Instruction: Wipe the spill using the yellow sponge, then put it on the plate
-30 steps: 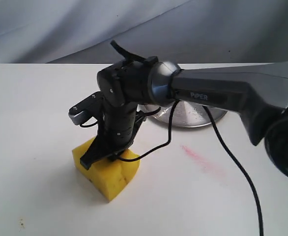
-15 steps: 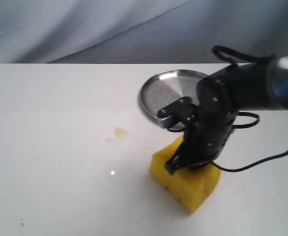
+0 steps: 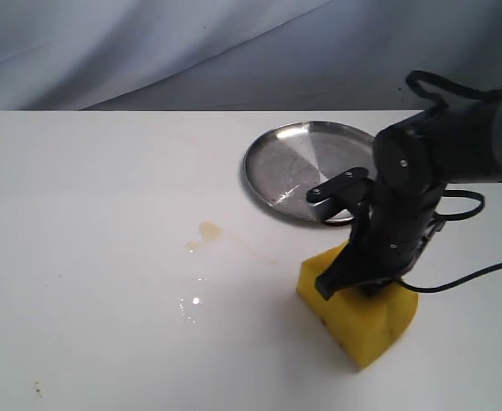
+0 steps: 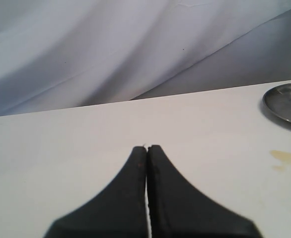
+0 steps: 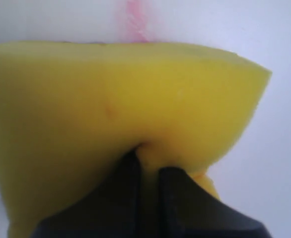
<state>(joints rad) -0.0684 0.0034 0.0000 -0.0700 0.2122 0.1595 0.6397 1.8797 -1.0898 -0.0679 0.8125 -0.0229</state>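
Note:
The yellow sponge (image 3: 361, 324) rests on the white table in front of the plate, pinched from above by my right gripper (image 3: 362, 278), which is shut on it. In the right wrist view the sponge (image 5: 110, 99) bulges around that gripper (image 5: 148, 166). The silver plate (image 3: 295, 163) lies just behind, with nothing on it. Well to the left of the sponge is the pale amber spill (image 3: 208, 230). My left gripper (image 4: 147, 148) is shut and holds nothing; its view shows the spill (image 4: 283, 157) and the plate's rim (image 4: 286, 102) far off to one side.
A few small shiny droplets (image 3: 191, 303) sit on the table below the spill. A pink-red streak (image 5: 134, 20) shows past the sponge in the right wrist view. A black cable (image 3: 465, 278) loops beside the right arm. Grey cloth (image 3: 234, 51) hangs behind the table.
My right gripper has dragged the sponge from the left of the table to the right, in front of the plate. The amber spill and droplets now show where the arm was.

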